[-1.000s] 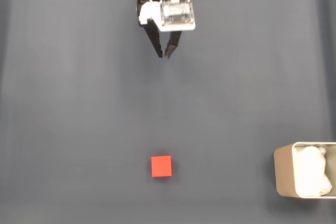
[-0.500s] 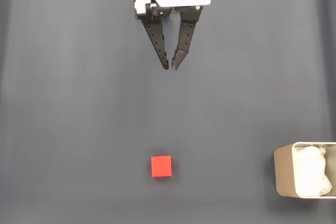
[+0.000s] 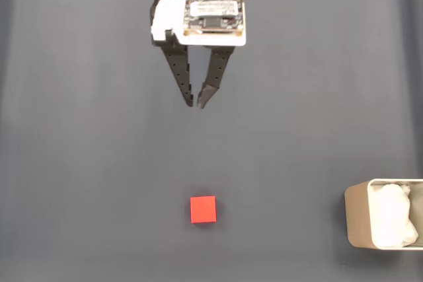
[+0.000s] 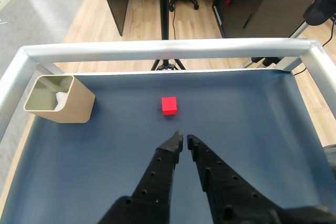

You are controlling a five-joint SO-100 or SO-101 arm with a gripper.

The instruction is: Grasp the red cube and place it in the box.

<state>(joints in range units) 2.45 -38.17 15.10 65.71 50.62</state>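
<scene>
Gripper (image 3: 194,104) hangs over mat w/ tips nearly together, holding nothing. Cube (image 3: 203,209) well apart from it; box (image 3: 357,222) at right edge in fixed view.

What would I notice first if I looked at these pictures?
The bright red cube pops out, sitting alone on the dark grey table near the bottom of the fixed view. Above it, apart from it, the black gripper points down at it with its fingertips almost together. A tan box with something white inside sits at the lower right edge.
</scene>
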